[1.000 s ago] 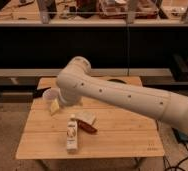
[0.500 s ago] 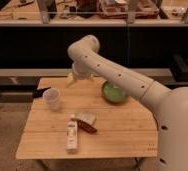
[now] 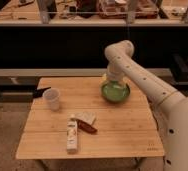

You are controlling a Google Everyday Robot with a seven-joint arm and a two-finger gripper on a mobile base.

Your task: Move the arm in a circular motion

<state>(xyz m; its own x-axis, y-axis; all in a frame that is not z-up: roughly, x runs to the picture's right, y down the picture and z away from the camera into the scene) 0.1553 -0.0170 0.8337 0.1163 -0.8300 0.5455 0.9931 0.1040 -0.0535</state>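
The arm (image 3: 152,90) is large, glossy white and tubular with small dark dots. It enters from the lower right, rises to a rounded joint (image 3: 119,51) behind the table, then bends down. The gripper (image 3: 110,78) hangs at its end, just above the far rim of a green bowl (image 3: 115,92) on the right part of the wooden table (image 3: 112,135). Something yellowish shows at the gripper, partly hidden by the arm.
A white cup (image 3: 52,98) stands at the table's left. A pale bottle (image 3: 73,135) lies near the front, with a reddish-brown item (image 3: 87,127) and a white packet (image 3: 86,117) beside it. A dark object (image 3: 40,92) lies at the left edge. Shelves run behind.
The arm has swung from the table's left, over the cup, across to the right. Its end now hangs over the green bowl, and the cup is uncovered.
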